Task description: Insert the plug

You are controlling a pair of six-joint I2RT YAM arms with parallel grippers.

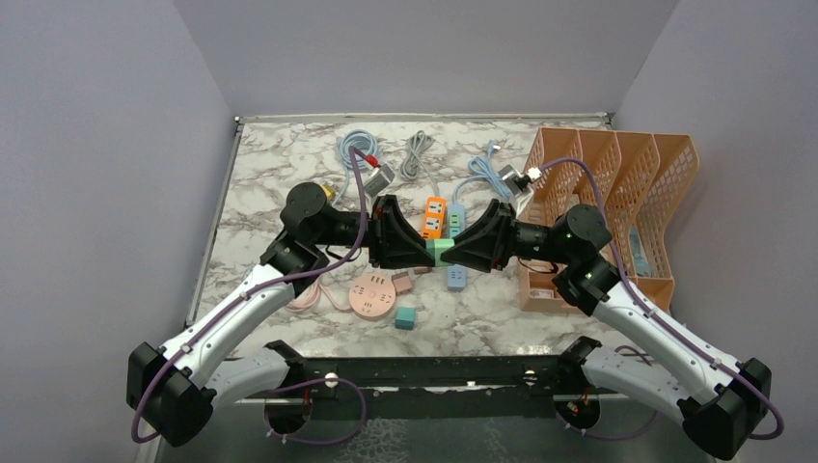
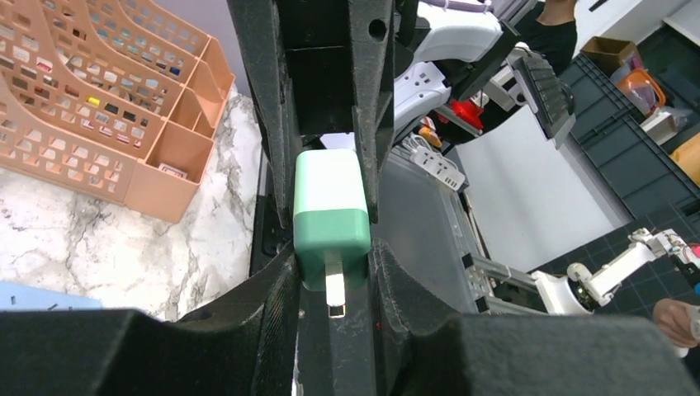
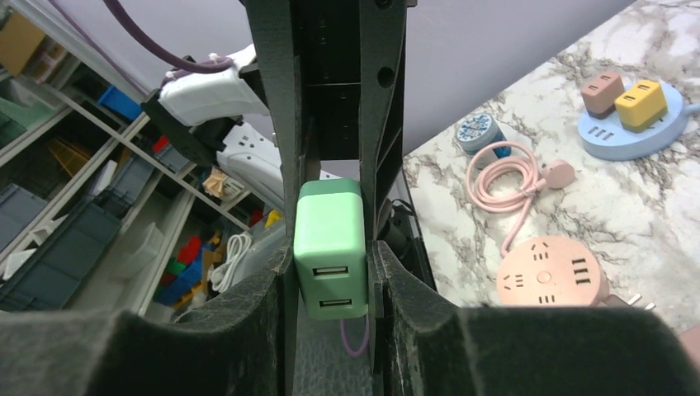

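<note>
A two-tone green plug adapter [image 1: 441, 252] hangs above the middle of the table, held between both grippers. My left gripper [image 1: 425, 253] comes from the left and is shut on its dark green end. In the left wrist view the plug [image 2: 332, 214] has its metal prong [image 2: 334, 290] facing the camera between my left gripper [image 2: 333, 276] fingers. My right gripper [image 1: 456, 253] comes from the right and is shut on the pale end. In the right wrist view the plug [image 3: 330, 247] shows two USB ports between my right gripper [image 3: 332, 285] fingers.
Below lie a pink round socket [image 1: 372, 292], a small brown-pink adapter [image 1: 402, 282] and a teal cube [image 1: 405, 318]. An orange power strip [image 1: 434, 216] and a blue strip [image 1: 456, 278] lie behind the grippers. Coiled cables [image 1: 357, 149] sit at the back. An orange file rack [image 1: 617, 193] stands right.
</note>
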